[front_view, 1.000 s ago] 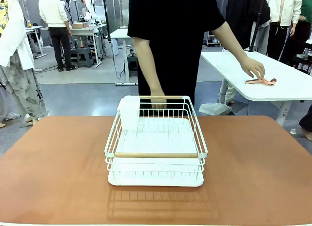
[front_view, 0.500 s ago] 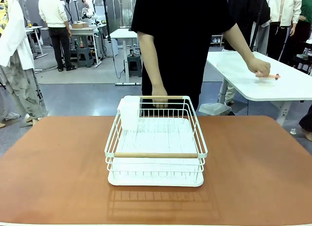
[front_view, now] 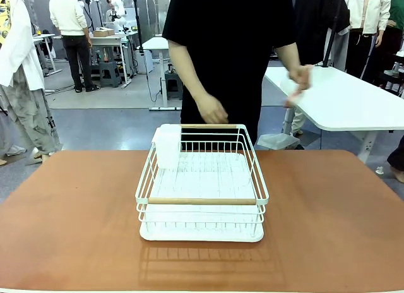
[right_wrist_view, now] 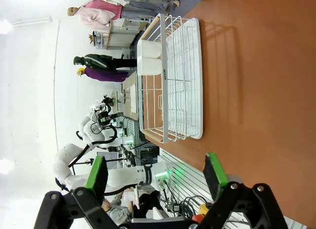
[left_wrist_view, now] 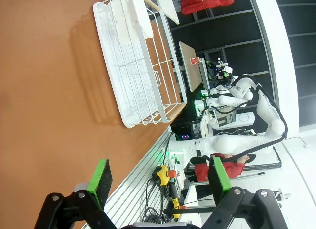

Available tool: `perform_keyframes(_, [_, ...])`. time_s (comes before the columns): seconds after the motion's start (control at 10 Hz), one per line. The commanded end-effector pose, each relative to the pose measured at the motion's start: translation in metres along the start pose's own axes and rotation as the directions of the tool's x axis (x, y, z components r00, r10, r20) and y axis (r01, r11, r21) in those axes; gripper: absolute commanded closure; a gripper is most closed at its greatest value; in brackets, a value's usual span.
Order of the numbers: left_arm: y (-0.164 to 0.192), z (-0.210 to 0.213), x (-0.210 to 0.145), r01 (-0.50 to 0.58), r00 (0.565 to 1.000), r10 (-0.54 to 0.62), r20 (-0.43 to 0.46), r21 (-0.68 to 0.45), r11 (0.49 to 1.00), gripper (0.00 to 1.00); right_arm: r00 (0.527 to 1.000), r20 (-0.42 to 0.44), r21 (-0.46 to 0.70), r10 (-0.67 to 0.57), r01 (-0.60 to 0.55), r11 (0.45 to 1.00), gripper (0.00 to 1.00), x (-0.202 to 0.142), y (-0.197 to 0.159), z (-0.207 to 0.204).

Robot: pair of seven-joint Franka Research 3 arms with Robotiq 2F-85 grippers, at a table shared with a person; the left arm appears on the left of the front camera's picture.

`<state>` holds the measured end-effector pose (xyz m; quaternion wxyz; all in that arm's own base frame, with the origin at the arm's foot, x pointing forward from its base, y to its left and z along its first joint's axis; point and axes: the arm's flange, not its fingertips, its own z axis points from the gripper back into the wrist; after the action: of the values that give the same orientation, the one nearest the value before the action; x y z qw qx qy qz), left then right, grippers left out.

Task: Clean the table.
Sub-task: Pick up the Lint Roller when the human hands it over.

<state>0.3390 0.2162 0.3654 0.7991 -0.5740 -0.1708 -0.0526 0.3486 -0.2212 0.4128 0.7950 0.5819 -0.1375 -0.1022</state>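
Note:
The reddish-brown table (front_view: 76, 204) carries a white wire dish rack (front_view: 202, 185) with two wooden handles and a white cup holder (front_view: 168, 146) at its far left corner. In the left wrist view my left gripper (left_wrist_view: 160, 174) is open above the table (left_wrist_view: 44, 91), near its edge, with the rack (left_wrist_view: 133, 66) farther off. My right gripper (right_wrist_view: 155, 172) is also open with nothing between its green pads (right_wrist_view: 215, 169); the rack (right_wrist_view: 170, 76) lies ahead of it on the table (right_wrist_view: 261, 91). A person in black stands at the far side.
One hand of the person (front_view: 211, 108) hovers just above the rack's far handle. The other hand (front_view: 298, 81), blurred, holds something pale beside a white table (front_view: 353, 100) at the back right. Other people and workbenches stand farther back.
The person's hand took the pinkish thing off the white table and drew back towards the body. The other hand lifted off the rack's far handle. The rack has not moved.

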Motion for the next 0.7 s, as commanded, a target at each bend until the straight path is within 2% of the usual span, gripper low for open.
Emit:
perform_keyframes(0.0, [-0.0033,0.003,-0.0005,0.008,1.0,-0.008,0.008,-0.002,1.0,0.0,1.0,0.006,0.015,0.01,-0.01,1.0,0.0,0.0006,0.002,-0.0002])
perform_keyframes(0.6, [-0.0033,0.003,-0.0005,0.008,1.0,-0.008,0.008,-0.002,1.0,0.0,1.0,0.006,0.015,0.01,-0.01,1.0,0.0,0.0006,0.002,-0.0002])
